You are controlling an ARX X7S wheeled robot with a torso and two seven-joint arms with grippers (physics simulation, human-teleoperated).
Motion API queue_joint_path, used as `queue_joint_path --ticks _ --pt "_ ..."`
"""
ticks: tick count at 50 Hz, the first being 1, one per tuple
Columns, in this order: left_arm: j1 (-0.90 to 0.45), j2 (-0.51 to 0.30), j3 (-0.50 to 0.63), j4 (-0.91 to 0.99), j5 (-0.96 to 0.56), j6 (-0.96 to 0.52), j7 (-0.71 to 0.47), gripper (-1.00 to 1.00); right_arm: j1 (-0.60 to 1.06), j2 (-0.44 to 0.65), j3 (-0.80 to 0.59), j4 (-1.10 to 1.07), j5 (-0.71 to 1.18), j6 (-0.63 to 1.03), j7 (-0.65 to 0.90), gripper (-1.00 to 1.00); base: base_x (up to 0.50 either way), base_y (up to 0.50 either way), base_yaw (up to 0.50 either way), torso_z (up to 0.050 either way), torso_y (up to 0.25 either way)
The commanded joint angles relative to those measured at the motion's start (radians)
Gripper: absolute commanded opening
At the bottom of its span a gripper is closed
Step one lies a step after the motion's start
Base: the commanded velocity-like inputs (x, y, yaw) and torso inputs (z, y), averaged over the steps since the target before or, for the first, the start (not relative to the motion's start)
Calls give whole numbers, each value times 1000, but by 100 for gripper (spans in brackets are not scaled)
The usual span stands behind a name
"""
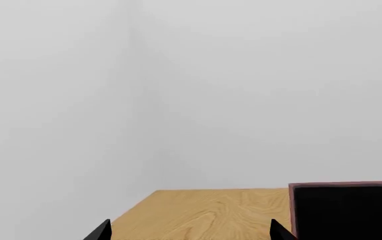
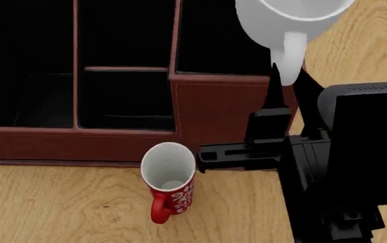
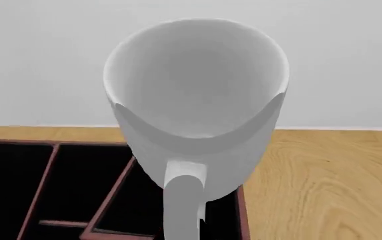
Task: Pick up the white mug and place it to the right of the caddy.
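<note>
Bare wooden table (image 2: 362,45) lies open to the right of the caddy (image 2: 220,109), with nothing standing on it. The white mug (image 2: 289,23) hangs above the caddy's right edge, whose tall wall blocks any low path leftward. The red mug (image 2: 169,177) stands just before the caddy's front, crowding that side

White mug (image 2: 289,25) top cut off; handle hides right gripper (image 2: 286,81) fingertips.
</note>
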Motion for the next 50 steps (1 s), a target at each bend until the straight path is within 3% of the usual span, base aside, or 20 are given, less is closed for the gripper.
queue_joint_path --ticks 1,37,50 --pt "-43 -3 38 -5 -3 -9 3 100 -28 55 53 9 -13 -18 13 -100 0 0 0 0 10" --pt "-86 10 78 -12 1 -22 16 100 -83 159 102 44 3 -27 56 -100 0 0 0 0 1" --pt "-91 20 91 -12 10 -25 18 100 -104 143 81 89 -25 -22 47 -100 0 0 0 0 1"
